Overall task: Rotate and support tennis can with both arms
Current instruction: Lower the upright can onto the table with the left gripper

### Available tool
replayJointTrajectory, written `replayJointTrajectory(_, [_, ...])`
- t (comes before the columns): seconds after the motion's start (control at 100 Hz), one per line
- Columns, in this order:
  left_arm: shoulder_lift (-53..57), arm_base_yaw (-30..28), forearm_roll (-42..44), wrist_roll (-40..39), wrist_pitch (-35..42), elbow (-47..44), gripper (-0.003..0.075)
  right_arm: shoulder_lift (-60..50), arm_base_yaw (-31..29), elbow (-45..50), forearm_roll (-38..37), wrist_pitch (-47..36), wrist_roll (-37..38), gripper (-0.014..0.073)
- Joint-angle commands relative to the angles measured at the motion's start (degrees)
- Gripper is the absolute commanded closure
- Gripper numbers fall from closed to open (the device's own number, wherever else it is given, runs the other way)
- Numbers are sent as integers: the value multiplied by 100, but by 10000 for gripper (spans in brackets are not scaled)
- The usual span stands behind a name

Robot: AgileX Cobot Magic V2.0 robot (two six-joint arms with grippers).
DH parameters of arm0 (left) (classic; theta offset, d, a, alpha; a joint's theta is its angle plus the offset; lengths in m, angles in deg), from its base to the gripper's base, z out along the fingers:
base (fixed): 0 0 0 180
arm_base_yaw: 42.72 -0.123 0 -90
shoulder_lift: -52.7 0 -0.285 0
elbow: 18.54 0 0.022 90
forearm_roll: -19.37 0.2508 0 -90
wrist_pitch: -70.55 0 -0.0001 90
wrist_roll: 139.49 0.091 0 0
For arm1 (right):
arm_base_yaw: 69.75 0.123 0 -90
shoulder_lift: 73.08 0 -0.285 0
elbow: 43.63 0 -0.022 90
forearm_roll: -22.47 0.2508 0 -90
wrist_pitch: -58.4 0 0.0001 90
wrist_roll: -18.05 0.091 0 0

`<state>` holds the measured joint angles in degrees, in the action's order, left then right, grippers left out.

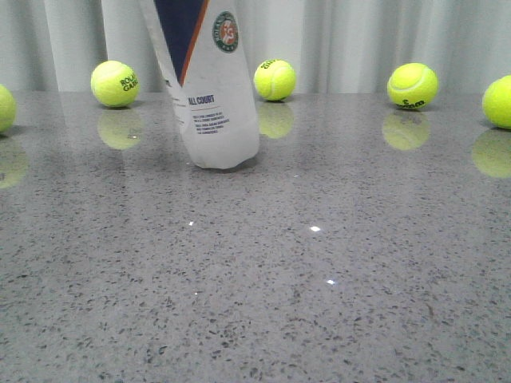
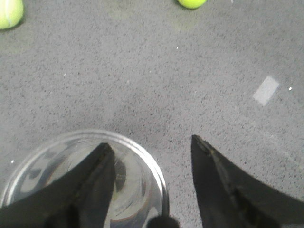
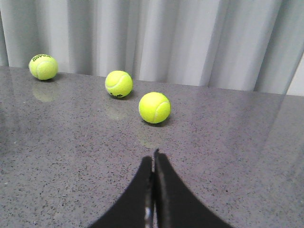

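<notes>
The tall white cylindrical tennis can (image 1: pixel 209 84) is being seen standing tilted toward the far left part of the speckled grey stone counter (image 1: pixel 319 303), its base touching the surface and its top cut off above the front view. From the left wrist view, the matte black left gripper (image 2: pixel 149 159) is being held with its fingers spread over the can's open clear rim (image 2: pixel 142 156); one finger (image 2: pixel 97 175) seems to be dipping inside the mouth and the other (image 2: pixel 213 180) is lying outside, so the wall is not judged to be pinched yet. For the step to go well, that rim is best clamped firmly before any turning is attempted, and the rotation is best kept slow so the base is not skidding on the polished stone. The matte black right gripper (image 3: pixel 153 159), with fingers pressed together on nothing, is being held well apart from the can, toward the right side; it would need to be brought in as a prop.

The can is showing a navy diagonal panel (image 1: pixel 182 32), an orange stripe, a round green-orange badge (image 1: pixel 226 32) and small dark print.
</notes>
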<state>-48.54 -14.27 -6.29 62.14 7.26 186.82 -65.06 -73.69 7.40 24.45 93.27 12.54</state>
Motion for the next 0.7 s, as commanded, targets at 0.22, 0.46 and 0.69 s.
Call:
replayJointTrajectory(0.22, [98,45,-923,170,354,306,358,88,-42,-130,-2,-451,-46,664])
replayJointTrajectory(0.46, [98,45,-942,304,438,332,366,88,-42,-130,-2,-451,-46,664])
replayJointTrajectory(0.69, [415,45,-994,579,1134,131,601,88,-42,-130,-2,-451,-46,664])
